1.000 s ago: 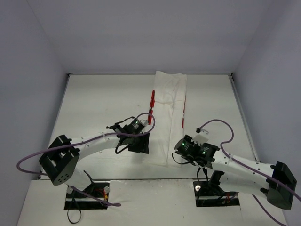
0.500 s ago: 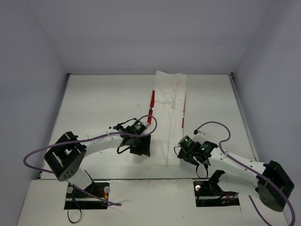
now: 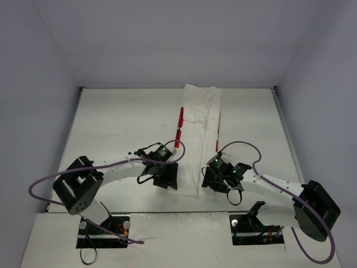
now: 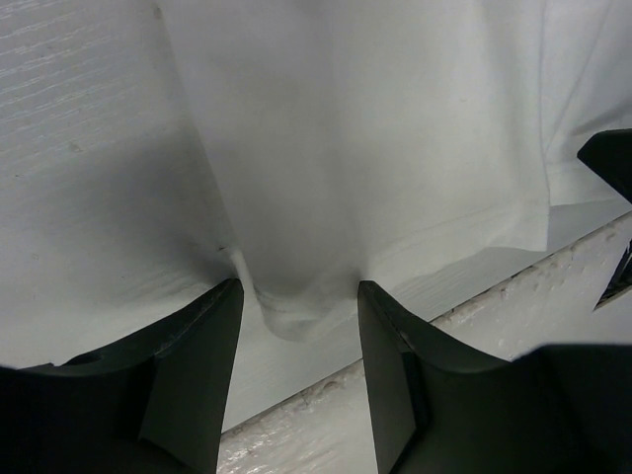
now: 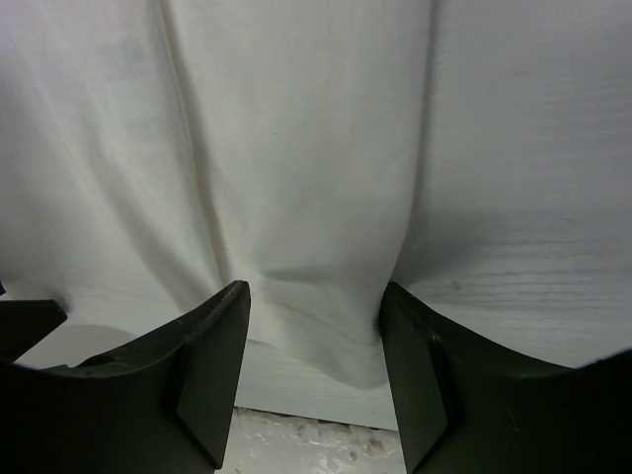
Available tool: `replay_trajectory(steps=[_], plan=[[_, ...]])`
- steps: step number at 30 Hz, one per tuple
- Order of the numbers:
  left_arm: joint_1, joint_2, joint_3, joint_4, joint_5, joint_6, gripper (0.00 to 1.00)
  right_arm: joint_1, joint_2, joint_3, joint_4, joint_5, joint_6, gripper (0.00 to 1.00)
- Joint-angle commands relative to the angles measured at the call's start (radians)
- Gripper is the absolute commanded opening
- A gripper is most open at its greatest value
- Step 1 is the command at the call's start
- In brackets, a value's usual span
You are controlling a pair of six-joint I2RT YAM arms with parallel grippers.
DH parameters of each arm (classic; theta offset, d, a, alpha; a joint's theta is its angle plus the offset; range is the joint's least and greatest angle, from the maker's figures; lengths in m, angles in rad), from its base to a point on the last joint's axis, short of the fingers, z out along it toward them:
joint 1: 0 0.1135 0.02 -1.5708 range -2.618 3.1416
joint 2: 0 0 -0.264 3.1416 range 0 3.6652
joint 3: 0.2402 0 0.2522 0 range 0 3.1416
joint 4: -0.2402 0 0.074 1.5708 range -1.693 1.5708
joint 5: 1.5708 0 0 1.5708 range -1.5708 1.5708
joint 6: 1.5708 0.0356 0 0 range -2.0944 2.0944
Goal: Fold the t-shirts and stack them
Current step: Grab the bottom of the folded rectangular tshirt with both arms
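The white t-shirt (image 3: 199, 125) lies folded into a long narrow strip running from the back wall toward the table's near edge, with red print showing along both its sides. My left gripper (image 3: 169, 178) stands at the strip's near left corner and my right gripper (image 3: 211, 180) at its near right corner. In the left wrist view the left gripper (image 4: 298, 296) is open, with the t-shirt (image 4: 375, 148) hem corner bunched between its fingers. In the right wrist view the right gripper (image 5: 314, 296) is open astride the t-shirt (image 5: 296, 148) hem corner.
The rough seam at the table's near edge (image 4: 494, 326) runs just on the near side of both grippers. The right gripper's dark fingertip (image 4: 612, 163) shows at the right of the left wrist view. Grey walls close the table on three sides.
The right arm has swung left, bringing its gripper to the strip's near right corner. The left gripper has slid slightly toward the near edge at the left corner. Both stay open.
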Motion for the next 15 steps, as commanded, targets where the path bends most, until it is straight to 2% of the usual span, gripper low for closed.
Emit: replay_trajectory(steps=[1, 7, 10, 15], plan=[[-0.002, 0.013, 0.019, 0.012, 0.038, -0.005, 0.43, 0.001, 0.032, -0.069, -0.024, -0.099, -0.001, 0.52], [-0.002, -0.004, -0.006, -0.008, 0.041, 0.003, 0.38, 0.008, -0.026, -0.128, -0.027, -0.143, 0.026, 0.52], [-0.002, -0.001, -0.012, -0.012, 0.042, 0.009, 0.31, 0.019, -0.040, -0.153, -0.029, -0.153, 0.040, 0.51], [-0.001, 0.005, 0.000, -0.019, 0.042, 0.020, 0.13, 0.021, -0.030, -0.145, -0.029, -0.152, 0.038, 0.38]])
